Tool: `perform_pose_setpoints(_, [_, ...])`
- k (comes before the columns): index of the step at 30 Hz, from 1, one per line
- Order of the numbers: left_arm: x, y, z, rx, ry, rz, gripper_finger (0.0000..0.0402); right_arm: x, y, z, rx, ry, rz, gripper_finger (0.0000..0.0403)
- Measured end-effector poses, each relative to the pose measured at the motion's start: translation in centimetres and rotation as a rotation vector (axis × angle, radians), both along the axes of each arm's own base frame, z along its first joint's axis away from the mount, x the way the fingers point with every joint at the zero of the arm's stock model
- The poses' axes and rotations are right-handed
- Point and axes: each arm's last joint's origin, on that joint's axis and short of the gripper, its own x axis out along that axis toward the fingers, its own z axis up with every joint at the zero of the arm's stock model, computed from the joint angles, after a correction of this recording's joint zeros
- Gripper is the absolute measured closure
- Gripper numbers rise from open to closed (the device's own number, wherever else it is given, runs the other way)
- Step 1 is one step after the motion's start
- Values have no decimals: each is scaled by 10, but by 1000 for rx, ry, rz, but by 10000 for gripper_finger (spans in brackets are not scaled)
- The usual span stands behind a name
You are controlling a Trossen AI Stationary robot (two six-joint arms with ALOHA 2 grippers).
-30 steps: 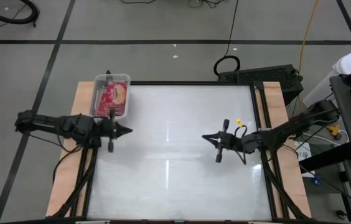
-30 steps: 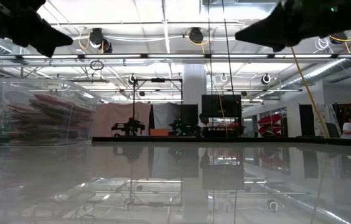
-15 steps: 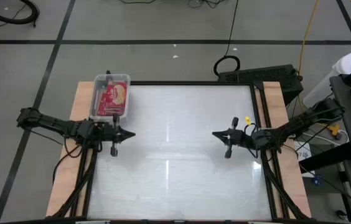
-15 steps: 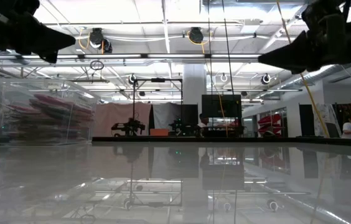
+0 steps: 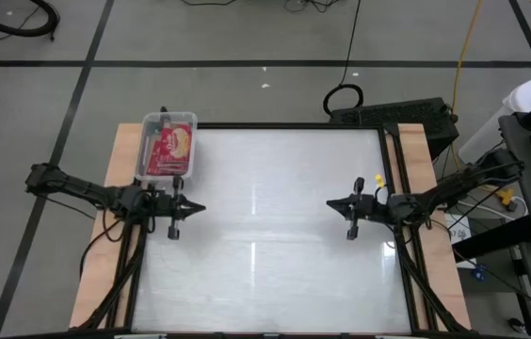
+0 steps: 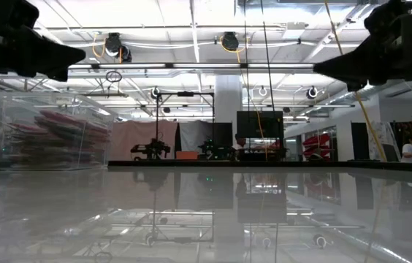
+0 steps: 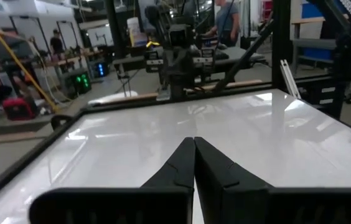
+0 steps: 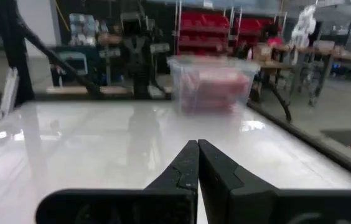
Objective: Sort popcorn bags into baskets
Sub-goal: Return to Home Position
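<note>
- The popcorn bags (image 5: 169, 151) lie stacked in the clear bin (image 5: 168, 117), red faces up. The bin stands at the far left corner of the bench (image 5: 275, 245).
- The low view shows the stack filling much of the bin's height. No packet shows on the bare white top in any view.
- The left hand (image 5: 200, 208) hovers near the bench's left edge, on the near side of the bin and apart from it, pointing toward the middle. Its wrist view shows it closed tip to tip, with nothing between.
- The right hand (image 5: 330, 202) hovers toward the right side, well apart from the bin, and points back at the left hand across the open middle. It too is closed and empty.
- Both hands are off the surface; the low view shows them high up against the ceiling lights.
- Judged from this, the sorting looks finished, and the step in hand is pulling both arms back to their rest pose.
- The next move calls for no grasp. Each arm would fold back toward its own side of the bench with its hand kept closed.
- The left arm needs the more care, since the bin is close by its path. A brush against the wall could shift the bin or disturb the stack.
</note>
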Motion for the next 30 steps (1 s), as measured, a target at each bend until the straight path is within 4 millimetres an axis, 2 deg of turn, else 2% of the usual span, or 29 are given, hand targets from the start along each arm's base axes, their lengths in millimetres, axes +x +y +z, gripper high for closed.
perform_pose_setpoints(7, [-2, 1, 2, 28, -24, 2, 396, -4, -1, 1, -69, 29, -3, 403])
perform_pose_setpoints(16, [-6, 2, -1, 7, 12, 2, 396, -17, -5, 4, -59, 46, 40, 403])
perform_pose_setpoints(21, [-8, 2, -1, 14, 11, 2, 396, -27, -6, 9, -59, 10, 127, 403])
perform_pose_setpoints(30, [-9, 2, -1, 15, 14, 2, 396, -44, -12, 19, -98, -86, 129, 403])
